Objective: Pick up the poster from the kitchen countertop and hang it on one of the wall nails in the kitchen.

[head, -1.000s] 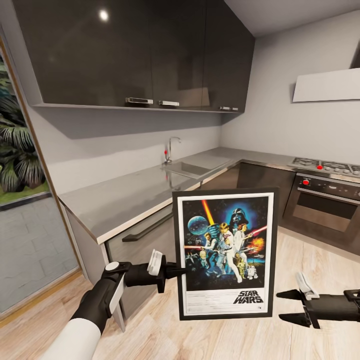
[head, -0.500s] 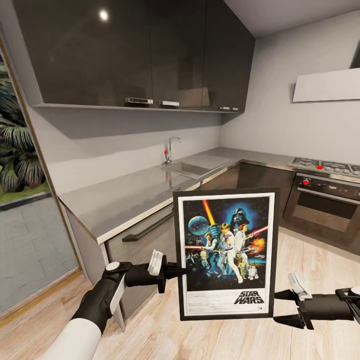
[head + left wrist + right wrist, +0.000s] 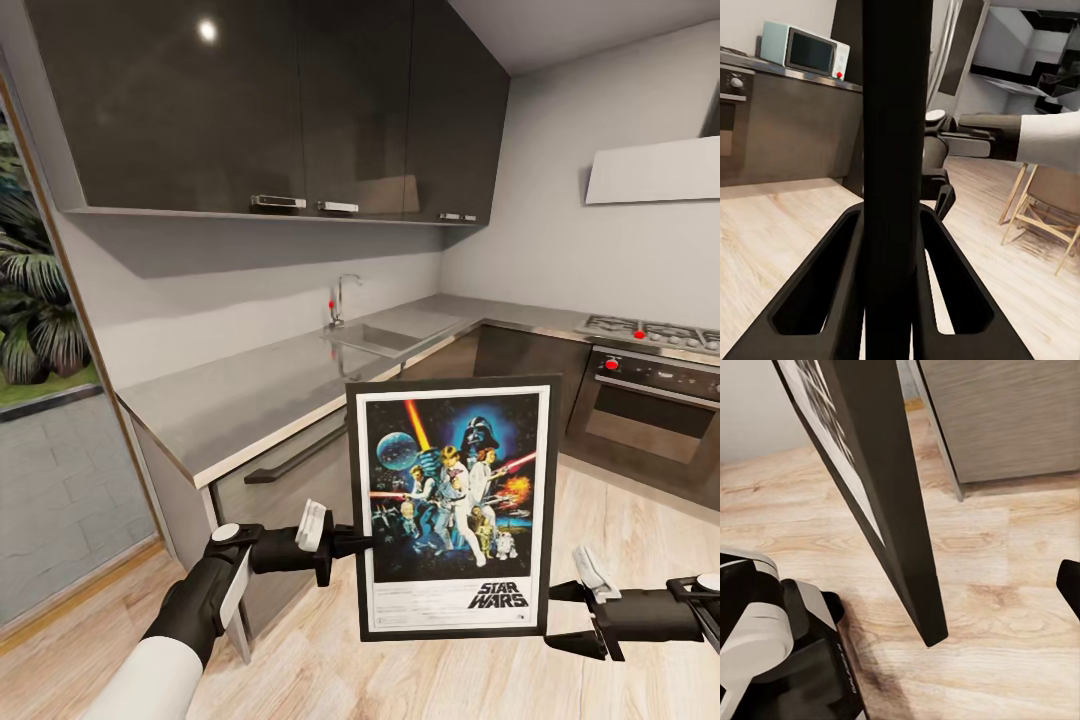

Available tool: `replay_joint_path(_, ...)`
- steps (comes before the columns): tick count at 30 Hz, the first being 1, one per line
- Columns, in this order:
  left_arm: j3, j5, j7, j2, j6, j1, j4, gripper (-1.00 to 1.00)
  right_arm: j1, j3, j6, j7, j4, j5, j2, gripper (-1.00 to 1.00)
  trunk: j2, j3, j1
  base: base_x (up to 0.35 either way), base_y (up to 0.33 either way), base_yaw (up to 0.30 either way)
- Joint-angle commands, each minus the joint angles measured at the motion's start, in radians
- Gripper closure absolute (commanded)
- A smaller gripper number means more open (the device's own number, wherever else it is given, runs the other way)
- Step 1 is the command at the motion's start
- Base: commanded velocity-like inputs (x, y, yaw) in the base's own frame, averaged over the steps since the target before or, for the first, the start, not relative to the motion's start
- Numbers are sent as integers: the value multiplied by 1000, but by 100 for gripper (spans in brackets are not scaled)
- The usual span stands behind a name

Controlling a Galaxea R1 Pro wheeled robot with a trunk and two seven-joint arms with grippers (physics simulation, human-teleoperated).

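Note:
The poster (image 3: 452, 505) stands upright in the air in front of the kitchen countertop (image 3: 260, 390), its Star Wars picture facing the head camera. My left gripper (image 3: 358, 543) is shut on its left edge; in the left wrist view the black frame edge (image 3: 892, 135) runs between both fingers (image 3: 825, 285). My right gripper (image 3: 552, 615) is open, its tips beside the poster's lower right corner. The right wrist view looks along the frame's edge (image 3: 889, 502) down to that corner, with one fingertip (image 3: 1069, 585) off to the side.
The steel sink (image 3: 380, 338) and tap (image 3: 341, 298) sit in the counter, under dark wall cabinets (image 3: 270, 100). An oven with hob (image 3: 650, 400) is at the right. A glass door (image 3: 50, 400) is at the left. The floor (image 3: 620, 520) is wooden.
My right gripper has slid a little to the left, closer to the poster's lower right corner. The poster and left gripper have stayed in place.

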Motion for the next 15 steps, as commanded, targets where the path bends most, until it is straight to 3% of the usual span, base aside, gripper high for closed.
replay_joint_path(1, -1, 3, -1, 0, 7, -1, 0, 100, -1, -1, 10, 4, -1, 1, 0, -100, -1, -1, 0, 0, 0, 0)
replay_joint_path(15, -1, 3, -47, 1, 7, -1, -2, 100, -1, 6, -25, 3, 0, 1, 1, -100, -1, -1, 0, 0, 0, 0)
